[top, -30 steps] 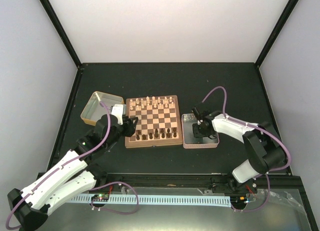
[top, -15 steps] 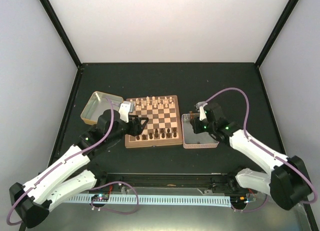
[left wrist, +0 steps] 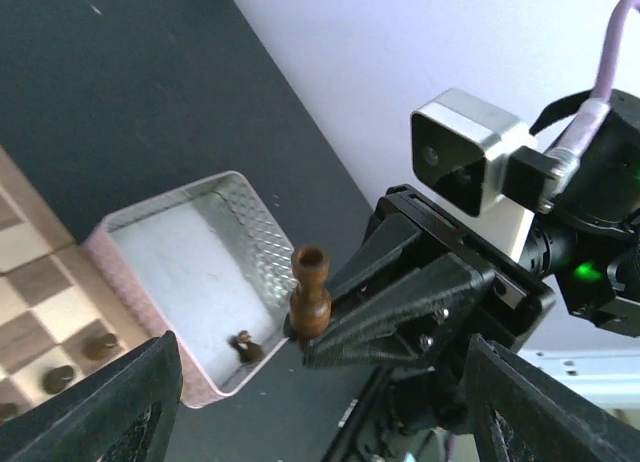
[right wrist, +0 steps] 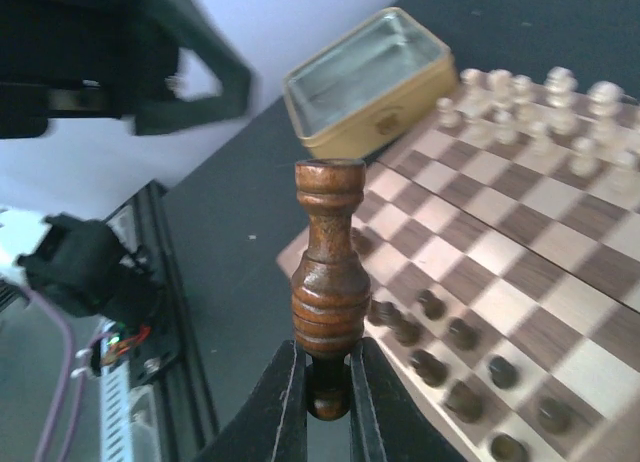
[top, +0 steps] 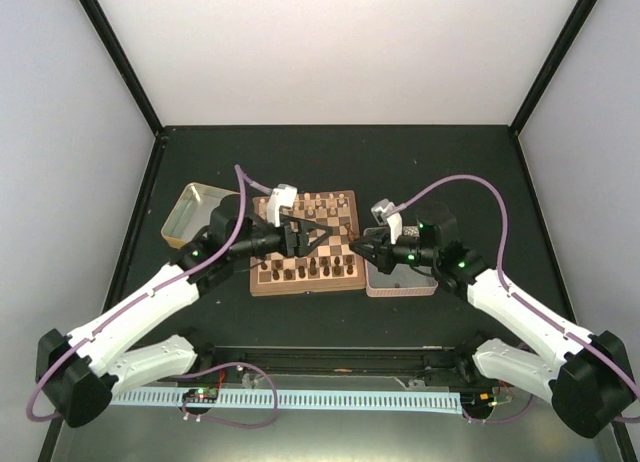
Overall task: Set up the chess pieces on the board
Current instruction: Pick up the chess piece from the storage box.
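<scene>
My right gripper (right wrist: 328,407) is shut on the lower body of a dark brown chess piece (right wrist: 328,272), whose cupped end points away from the fingers. In the top view that gripper (top: 363,247) hangs at the right edge of the board (top: 345,282). My left gripper (top: 312,230) hovers over the board, open and empty, facing the right one. In the left wrist view its fingers (left wrist: 110,407) frame the held piece (left wrist: 310,300). Dark pieces (right wrist: 445,334) line the board's near rows and pale ones (right wrist: 520,97) the far rows.
A pink-rimmed tin (top: 398,282) lies right of the board and has one dark piece (left wrist: 245,349) in it. A gold tin (top: 190,217) lies left of the board. Black frame posts and pale walls enclose the dark table.
My right gripper has risen out of the pink tin with the dark piece and moved left toward the board. My left arm has swung right over the board and its jaws have widened.
</scene>
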